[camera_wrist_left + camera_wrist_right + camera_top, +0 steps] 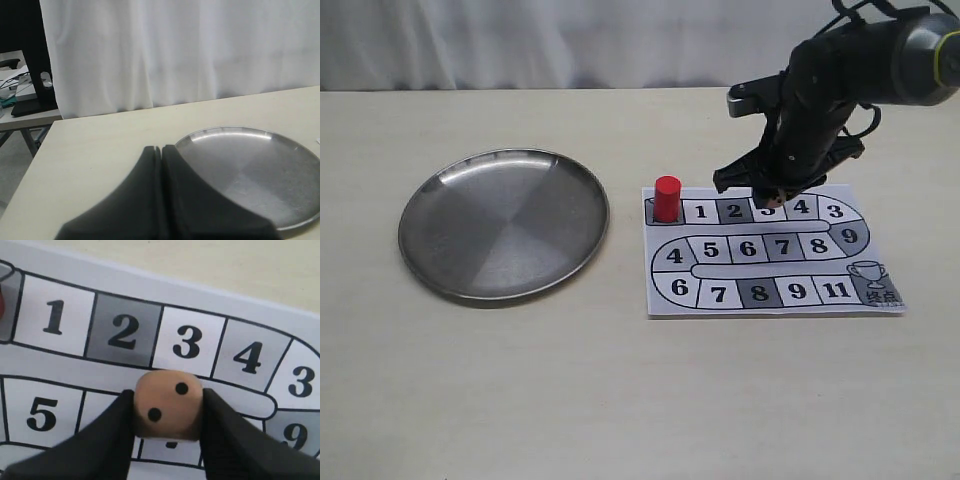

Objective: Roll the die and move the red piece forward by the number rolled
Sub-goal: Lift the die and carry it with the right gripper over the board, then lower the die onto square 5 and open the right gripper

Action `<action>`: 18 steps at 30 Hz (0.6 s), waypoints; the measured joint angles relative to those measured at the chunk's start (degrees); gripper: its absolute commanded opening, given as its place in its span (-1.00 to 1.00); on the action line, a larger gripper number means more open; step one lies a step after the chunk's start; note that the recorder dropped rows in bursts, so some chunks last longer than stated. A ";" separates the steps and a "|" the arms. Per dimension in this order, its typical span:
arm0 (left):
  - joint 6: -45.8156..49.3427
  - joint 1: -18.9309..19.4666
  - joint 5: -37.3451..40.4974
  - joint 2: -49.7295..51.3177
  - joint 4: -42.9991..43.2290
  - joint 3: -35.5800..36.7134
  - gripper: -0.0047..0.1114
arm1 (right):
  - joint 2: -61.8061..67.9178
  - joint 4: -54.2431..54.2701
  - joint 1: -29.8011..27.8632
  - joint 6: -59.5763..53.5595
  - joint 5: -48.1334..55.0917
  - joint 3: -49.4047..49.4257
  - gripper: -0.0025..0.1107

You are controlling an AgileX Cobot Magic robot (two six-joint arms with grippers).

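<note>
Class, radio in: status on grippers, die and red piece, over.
Left gripper shut, empty. Right gripper shut on pale wooden die over printed number board. Red cylinder piece upright before square 1. Round steel plate left of board.

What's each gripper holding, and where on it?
The right gripper pinches the die by two opposite side faces; left gripper is shut, holding nothing.

On the printed board [750, 270], black numbers were read in the squares: 1, 2, 3, 4, 3 along the top row, 4, 5, 6, 7, 8, 9 across the middle, and 6, 7, 8, 9, 11 along the bottom. A trophy sign [868, 272] was printed at the track's end, and the small characters beneath it read 终点 ("finish"). Two dark pips were shown on one face of the die [167, 405].
</note>
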 measured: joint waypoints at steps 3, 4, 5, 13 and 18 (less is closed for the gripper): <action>0.00 0.00 0.00 0.00 0.00 0.00 -0.92 | 0.00 0.24 0.25 -0.12 -0.80 0.00 -0.88; 0.00 0.00 0.00 0.00 0.00 0.00 -0.92 | 0.00 0.24 0.69 -0.12 -1.12 0.00 -0.87; 0.00 0.00 0.00 0.00 0.00 0.00 -0.92 | 0.00 0.24 1.24 -0.12 -1.54 0.00 -0.85; 0.00 0.00 0.00 0.00 0.00 0.00 -0.92 | 0.14 0.40 3.89 -0.23 -5.21 0.00 -0.13; 0.00 0.00 0.00 0.00 0.00 0.00 -0.92 | 0.71 0.40 3.89 -0.23 -5.21 0.00 0.18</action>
